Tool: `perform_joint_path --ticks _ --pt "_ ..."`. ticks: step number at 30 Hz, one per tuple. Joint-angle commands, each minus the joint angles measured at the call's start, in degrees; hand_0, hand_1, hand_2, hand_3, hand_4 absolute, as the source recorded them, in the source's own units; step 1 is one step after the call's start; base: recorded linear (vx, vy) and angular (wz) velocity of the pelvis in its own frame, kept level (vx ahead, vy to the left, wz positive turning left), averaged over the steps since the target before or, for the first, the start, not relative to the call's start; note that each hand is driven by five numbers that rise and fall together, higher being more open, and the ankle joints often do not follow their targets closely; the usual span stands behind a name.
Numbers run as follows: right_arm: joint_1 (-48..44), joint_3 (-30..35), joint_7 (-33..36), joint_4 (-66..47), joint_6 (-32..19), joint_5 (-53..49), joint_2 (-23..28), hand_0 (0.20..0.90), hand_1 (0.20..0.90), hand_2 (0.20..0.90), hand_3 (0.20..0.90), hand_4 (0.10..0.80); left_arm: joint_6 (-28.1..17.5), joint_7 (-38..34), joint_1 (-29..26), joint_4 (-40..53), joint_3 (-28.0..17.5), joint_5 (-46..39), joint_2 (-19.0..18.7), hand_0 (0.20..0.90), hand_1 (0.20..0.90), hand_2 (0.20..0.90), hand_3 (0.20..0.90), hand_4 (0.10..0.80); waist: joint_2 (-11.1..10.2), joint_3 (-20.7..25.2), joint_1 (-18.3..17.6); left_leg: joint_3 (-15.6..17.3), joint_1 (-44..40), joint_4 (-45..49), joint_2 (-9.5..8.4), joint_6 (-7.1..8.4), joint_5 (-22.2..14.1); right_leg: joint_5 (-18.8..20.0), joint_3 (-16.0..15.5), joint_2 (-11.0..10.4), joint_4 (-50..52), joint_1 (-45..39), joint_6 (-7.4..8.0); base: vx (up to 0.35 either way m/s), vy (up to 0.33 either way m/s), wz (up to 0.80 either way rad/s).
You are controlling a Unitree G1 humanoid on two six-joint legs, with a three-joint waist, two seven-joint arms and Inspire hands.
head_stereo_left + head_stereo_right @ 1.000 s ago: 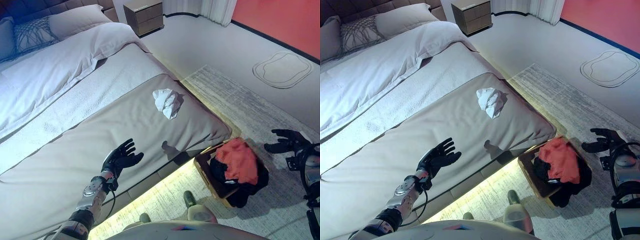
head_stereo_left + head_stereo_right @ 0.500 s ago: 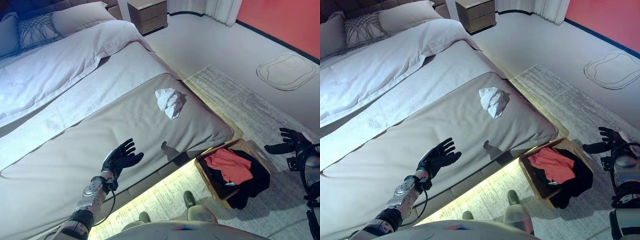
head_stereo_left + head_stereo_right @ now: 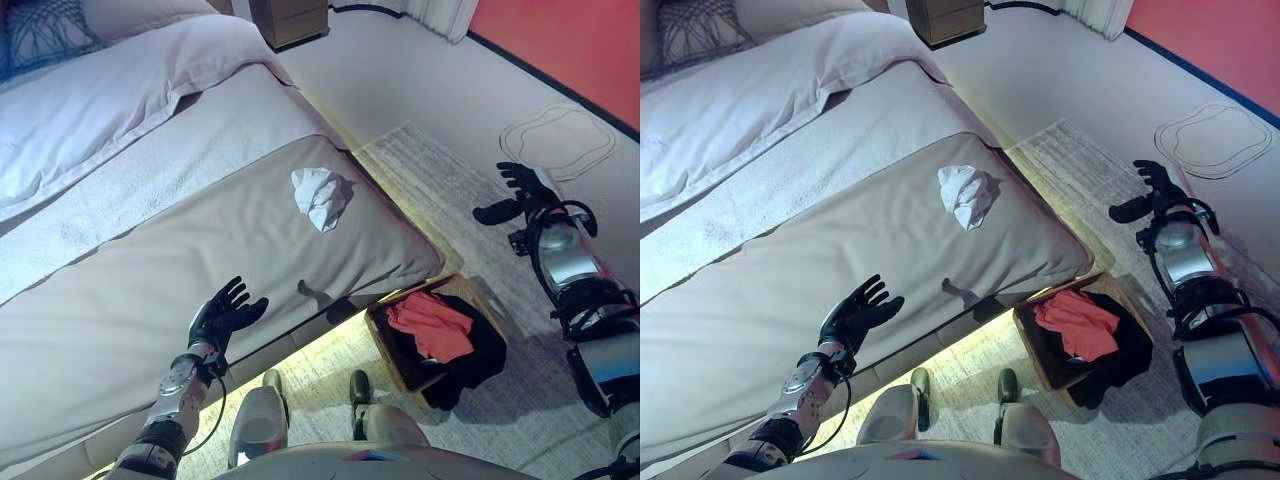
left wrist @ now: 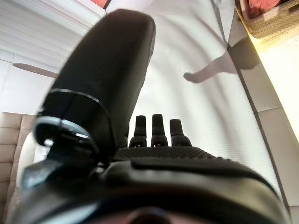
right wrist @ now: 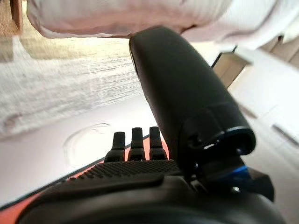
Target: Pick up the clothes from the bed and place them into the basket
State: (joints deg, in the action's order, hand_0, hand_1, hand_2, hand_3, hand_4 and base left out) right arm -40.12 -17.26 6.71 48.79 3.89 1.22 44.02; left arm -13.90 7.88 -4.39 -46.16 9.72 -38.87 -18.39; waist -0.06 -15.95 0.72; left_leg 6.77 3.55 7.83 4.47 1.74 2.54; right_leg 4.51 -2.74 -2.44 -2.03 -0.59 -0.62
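A crumpled white garment (image 3: 320, 195) lies on the grey bedspread (image 3: 150, 270) near the bed's right edge. A wicker basket (image 3: 385, 350) stands on the rug beside the bed, holding a red garment (image 3: 432, 325) on top of dark clothes (image 3: 470, 360). My left hand (image 3: 222, 312) is open and empty, held above the bedspread near its front edge, well short of the white garment. My right hand (image 3: 520, 192) is open and empty, raised over the rug to the right of the bed, above and beyond the basket.
White pillows (image 3: 120, 80) and a patterned cushion (image 3: 40, 25) lie at the head of the bed. A wooden nightstand (image 3: 290, 18) stands at the back. A pale rug (image 3: 470, 230) covers the floor right of the bed. A red wall (image 3: 570, 50) runs along the far right.
The camera has shifted. My right hand has risen and swung inward, from low at the far right of the basket to higher above it. The left hand has hardly moved.
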Motion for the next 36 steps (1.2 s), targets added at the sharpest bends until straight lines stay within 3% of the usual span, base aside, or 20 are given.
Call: perform_joint_path --ticks 1,4,14,21,23,30,31,36 --pt "-8.53 -3.45 4.17 -1.14 -3.47 3.83 5.42 0.900 0.900 0.900 0.900 0.800 -5.27 0.22 -2.85 5.03 0.37 -3.27 -3.61 0.900 0.900 0.900 0.900 0.800 -1.31 2.48 2.59 -2.57 -2.08 1.18 -1.68 0.73 -6.12 -5.20 -3.22 -4.27 6.39 -0.10 2.82 0.017 0.018 0.55" --pt "-12.42 -5.88 4.68 0.53 -3.52 5.15 6.01 0.900 0.900 0.900 0.900 0.800 -5.37 0.89 -2.39 5.41 -0.14 -3.12 -4.12 0.900 0.900 0.900 0.900 0.800 -0.80 2.37 3.63 -3.04 -2.48 -0.33 -1.95 0.86 -6.03 -5.39 -4.29 -4.70 6.14 -0.01 3.06 0.051 0.022 0.32" --pt "-22.59 -13.59 2.53 1.55 1.09 5.52 5.71 0.900 0.900 0.900 0.900 0.800 -5.96 1.25 -1.57 7.47 -0.18 -5.12 -4.42 0.900 0.900 0.900 0.900 0.800 0.37 -0.19 7.17 -6.49 3.42 3.49 -3.30 1.22 -6.16 -8.43 -6.92 -5.54 9.58 2.58 1.63 0.024 0.004 0.23" --pt "-32.56 -21.17 2.36 3.76 4.55 6.84 5.42 0.900 0.900 0.900 0.900 0.800 -7.16 1.11 -2.26 12.44 0.76 -8.19 -5.32 0.900 0.900 0.900 0.900 0.800 2.40 -5.68 9.84 -9.16 11.05 7.62 -4.18 1.31 -4.67 -11.25 -9.45 -5.81 17.19 10.31 -0.25 -0.063 -0.023 0.21" --pt "-33.87 -22.38 3.03 4.45 5.97 7.31 5.53 0.900 0.900 0.900 0.900 0.800 -7.39 0.92 -2.19 13.74 0.97 -8.66 -5.45 0.900 0.900 0.900 0.900 0.800 2.76 -6.56 10.28 -9.26 12.35 8.38 -4.30 1.12 -4.70 -11.76 -9.99 -5.86 18.83 11.94 -0.59 -0.077 -0.048 0.22" --pt "-38.83 -24.04 4.16 7.98 9.46 6.52 6.89 0.900 0.900 0.900 0.900 0.800 -6.84 0.72 0.13 26.59 1.23 -11.20 -7.87 0.900 0.900 0.900 0.900 0.800 5.06 -13.26 13.01 -11.90 22.11 16.10 -7.33 -0.40 -5.79 -14.91 -10.99 -6.52 31.64 23.49 -1.71 -0.042 -0.072 0.26" --pt "-39.52 -24.67 4.10 8.98 9.98 6.22 7.22 0.900 0.900 0.900 0.900 0.800 -6.74 0.55 0.68 28.98 1.61 -11.39 -8.26 0.900 0.900 0.900 0.900 0.800 5.26 -13.82 13.41 -11.84 23.41 17.73 -7.84 -0.56 -7.71 -16.68 -10.64 -6.62 34.06 25.10 -1.44 0.053 -0.087 0.10" --pt "-40.07 -25.41 5.20 10.86 10.20 6.21 8.66 0.900 0.900 0.900 0.900 0.800 -6.29 -0.65 2.26 35.23 2.99 -12.51 -10.23 0.900 0.900 0.900 0.900 0.800 6.60 -13.84 14.10 -11.54 31.14 22.92 -9.26 -1.89 -9.75 -17.66 -10.81 -7.47 39.92 33.10 -1.63 0.015 -0.055 0.19"
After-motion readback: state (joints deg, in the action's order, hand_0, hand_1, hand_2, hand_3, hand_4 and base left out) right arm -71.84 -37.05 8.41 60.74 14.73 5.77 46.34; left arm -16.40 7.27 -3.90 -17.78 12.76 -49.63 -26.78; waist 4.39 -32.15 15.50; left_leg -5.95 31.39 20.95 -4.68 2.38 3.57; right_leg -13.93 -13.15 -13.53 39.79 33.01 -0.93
